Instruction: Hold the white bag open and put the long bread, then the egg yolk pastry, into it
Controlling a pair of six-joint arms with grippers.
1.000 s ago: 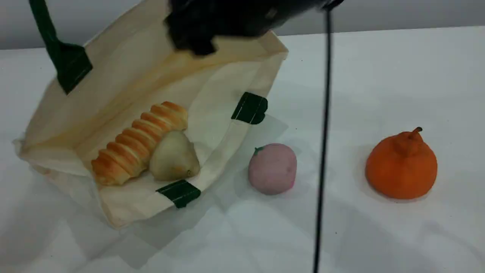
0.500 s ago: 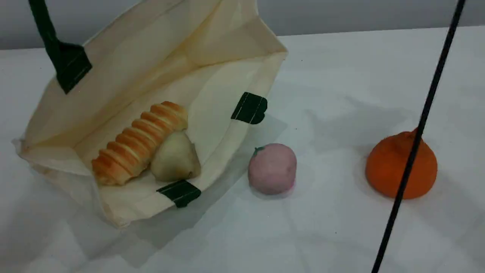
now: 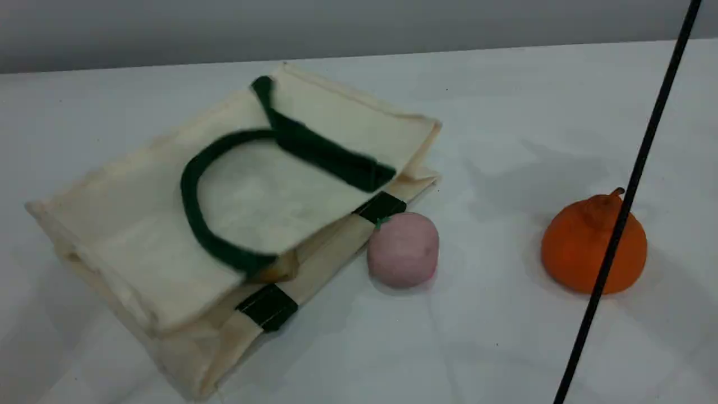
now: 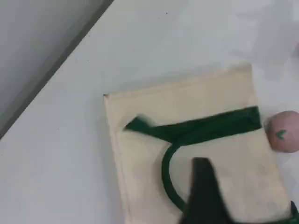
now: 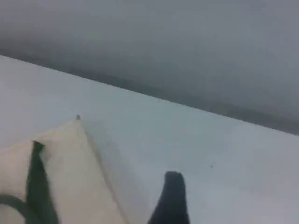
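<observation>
The white bag (image 3: 140,224) lies collapsed flat on the table. Its upper side has folded down over the mouth, and a dark green handle (image 3: 193,196) lies looped on top. Under that cloth the long bread is hidden, but a bit of the egg yolk pastry still shows at the mouth. Neither arm shows in the scene view. In the left wrist view the bag (image 4: 140,186) lies well below my left gripper, whose dark fingertip (image 4: 203,191) holds nothing. The right wrist view shows one bare fingertip (image 5: 171,200) of my right gripper above the table, beside a corner of the bag (image 5: 70,186).
A pink ball with a green tip (image 3: 403,249) rests against the bag's mouth edge. An orange stemmed fruit (image 3: 589,241) sits at the right. A thin black cable (image 3: 622,224) hangs slantwise in front of the fruit.
The bag's raised side and handle have dropped from the left gripper, and the bag fell shut over the bread and pastry. The right arm left the scene view a second ago.
</observation>
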